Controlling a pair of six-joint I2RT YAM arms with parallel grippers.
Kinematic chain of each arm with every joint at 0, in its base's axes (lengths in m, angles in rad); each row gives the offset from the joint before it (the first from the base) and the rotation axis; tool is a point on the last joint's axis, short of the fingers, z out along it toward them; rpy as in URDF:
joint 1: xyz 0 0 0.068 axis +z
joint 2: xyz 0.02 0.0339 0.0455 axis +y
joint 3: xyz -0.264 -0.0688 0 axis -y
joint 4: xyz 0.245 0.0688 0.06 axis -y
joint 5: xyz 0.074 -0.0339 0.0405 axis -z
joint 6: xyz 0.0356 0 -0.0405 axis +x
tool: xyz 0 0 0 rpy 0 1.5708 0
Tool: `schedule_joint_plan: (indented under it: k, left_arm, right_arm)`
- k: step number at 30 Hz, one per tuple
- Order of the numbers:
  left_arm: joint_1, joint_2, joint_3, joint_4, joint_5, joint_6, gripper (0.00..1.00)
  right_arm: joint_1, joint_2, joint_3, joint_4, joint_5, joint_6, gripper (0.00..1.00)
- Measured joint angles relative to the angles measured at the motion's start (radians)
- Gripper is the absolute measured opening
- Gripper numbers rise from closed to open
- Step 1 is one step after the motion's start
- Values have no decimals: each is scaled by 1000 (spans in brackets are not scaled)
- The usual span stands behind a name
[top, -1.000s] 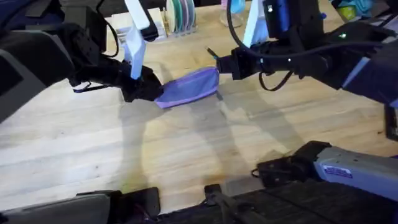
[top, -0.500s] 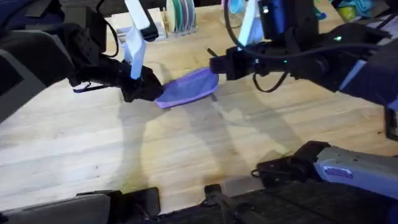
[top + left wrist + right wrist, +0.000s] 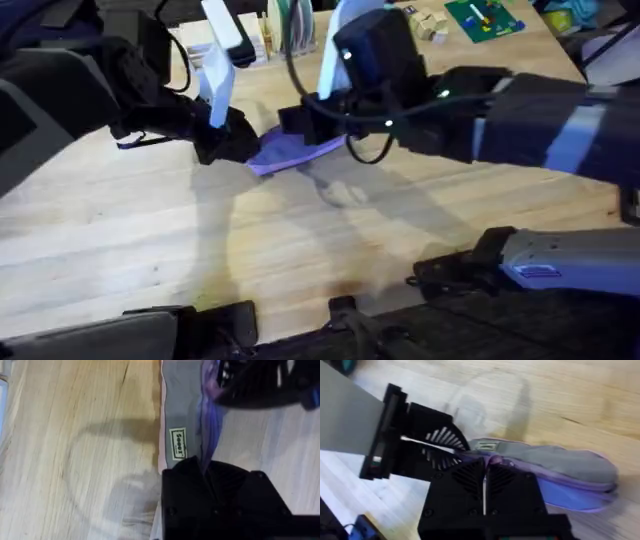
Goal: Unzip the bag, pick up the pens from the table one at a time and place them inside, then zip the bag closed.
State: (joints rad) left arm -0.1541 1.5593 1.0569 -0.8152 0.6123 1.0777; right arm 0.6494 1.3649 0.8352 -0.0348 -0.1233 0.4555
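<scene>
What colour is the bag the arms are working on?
Lavender-purple outside, with a grey panel; the bag shows best in the right wrist view.

small label [image 3: 178,443] sewn on the bag [image 3: 181,405], lettering reads "Sooez"

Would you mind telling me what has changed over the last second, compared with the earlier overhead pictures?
The right gripper has travelled along the bag from its far end towards the left gripper, its arm now covering much of the pouch. The left gripper has stayed clamped on the bag's near end, and the bag has kept its place above the table.
</scene>
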Motion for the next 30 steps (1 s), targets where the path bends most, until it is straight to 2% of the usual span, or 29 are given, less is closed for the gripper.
schedule_joint_plan:
  k: [6,14,16,18,21,22,30]
  left_arm:
    - [4,0,1,-5,-6,0,42]
    - [5,0,1,-7,-7,0,42]
    - [5,0,1,-3,-2,0,42]
    - [2,0,1,-4,-3,4,42]
    - [1,0,1,0,-2,4,42]
    - [1,0,1,0,-2,4,42]
    - [1,0,2,0,1,4,42]
  right_arm:
    - [89,57,0,66,12,91,30]
    - [101,59,0,67,11,105,44]
    - [98,54,8,34,-12,98,211]
    - [87,33,26,-46,-23,70,453]
    - [46,-19,63,-175,-51,18,896]
    - [31,-37,76,-211,-57,-1,970]
    - [-89,-179,119,-395,-68,-158,997]
